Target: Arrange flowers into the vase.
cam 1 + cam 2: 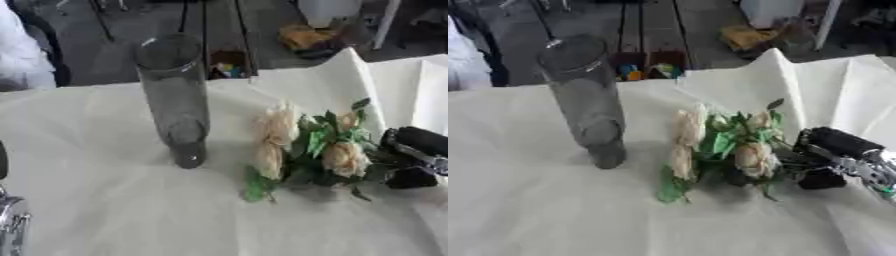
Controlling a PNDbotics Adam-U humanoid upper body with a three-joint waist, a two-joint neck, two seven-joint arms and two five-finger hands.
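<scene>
A table (114, 210) under a cream cloth fills most of both views, and the cloth rises in a peaked fold (350, 75) toward two o'clock. On it, at about eleven o'clock from the middle of the picture, stands a tall clear glass vase (175, 100), upright, with a thick dark base and nothing inside it that can be made out. At about four o'clock from the vase, well apart from it, lies a bunch of flowers (306, 150): cream and pale peach roses among green leaves, the blooms pointing toward nine and twelve o'clock and the stems running off toward three o'clock. The right hand (833, 155), black with a silver joint behind it, comes in from the three o'clock edge and sits right at the stem end of the bunch; its fingers look curled down around the stems, though the leaves cover the contact itself. At the eight o'clock corner of the left eye view a silver and black part of the left arm (10, 220) shows, and whether that hand is open or closed cannot be told.
</scene>
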